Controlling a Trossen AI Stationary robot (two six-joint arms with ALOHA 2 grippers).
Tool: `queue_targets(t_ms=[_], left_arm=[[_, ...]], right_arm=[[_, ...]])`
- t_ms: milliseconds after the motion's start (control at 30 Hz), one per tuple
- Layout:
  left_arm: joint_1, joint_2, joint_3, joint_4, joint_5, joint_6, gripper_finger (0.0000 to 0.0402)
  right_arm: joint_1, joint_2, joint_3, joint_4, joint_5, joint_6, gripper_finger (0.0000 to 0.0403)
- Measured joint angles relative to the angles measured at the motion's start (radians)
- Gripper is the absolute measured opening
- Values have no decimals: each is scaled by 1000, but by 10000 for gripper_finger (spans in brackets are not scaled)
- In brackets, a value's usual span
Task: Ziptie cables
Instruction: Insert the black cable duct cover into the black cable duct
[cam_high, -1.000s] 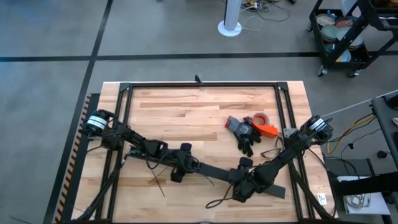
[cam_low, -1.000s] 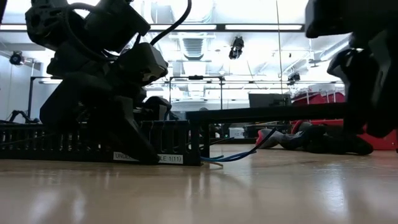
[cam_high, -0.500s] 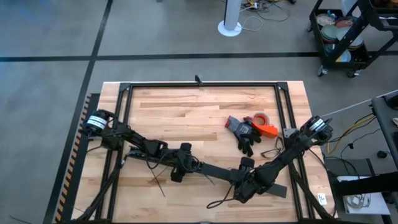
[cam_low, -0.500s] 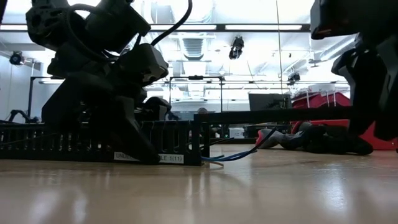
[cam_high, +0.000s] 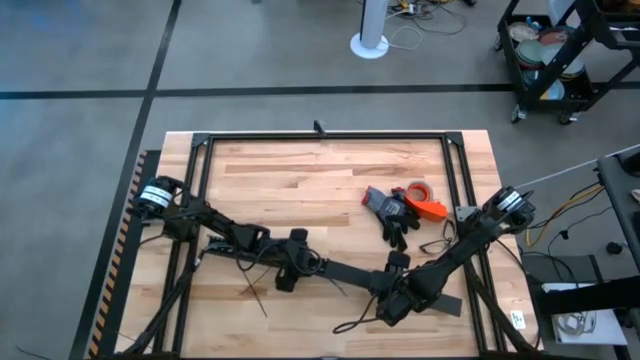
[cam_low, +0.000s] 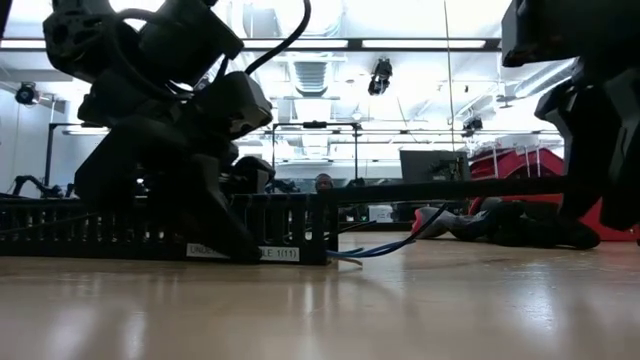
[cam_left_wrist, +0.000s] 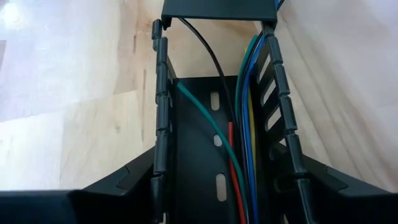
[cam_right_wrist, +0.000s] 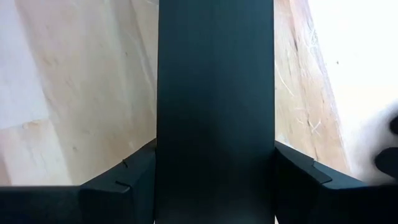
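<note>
**Both grippers clamping black duct**

Left gripper (cam_high: 286, 278) is gripping the slotted duct (cam_left_wrist: 211, 186) holding the cables (cam_left_wrist: 245, 155). Right gripper (cam_high: 388, 308) is pinching the flat cover (cam_right_wrist: 214, 106). Zipties (cam_high: 255, 292) are lying on the table (cam_high: 300, 180) beside the left gripper.

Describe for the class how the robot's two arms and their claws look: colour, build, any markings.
Both arms are black, jointed and slim. The left arm and right arm each carry a silver-grey ring near the base. Each claw, left claw and right claw, has two matte black angular fingers.

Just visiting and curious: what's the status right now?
Left hand astride the open duct, coloured wires inside. Right hand astride a flat black strip. No ziptie on yet.
</note>
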Motion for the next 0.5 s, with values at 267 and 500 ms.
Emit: queue_targets(t_ms=[267,500], left_arm=[[0,0,0,0,-1,2,238],[0,0,0,1,-1,6,235]], right_arm=[[-1,2,-1,2,7,36,213],[0,2,-1,-2,14,64,213]])
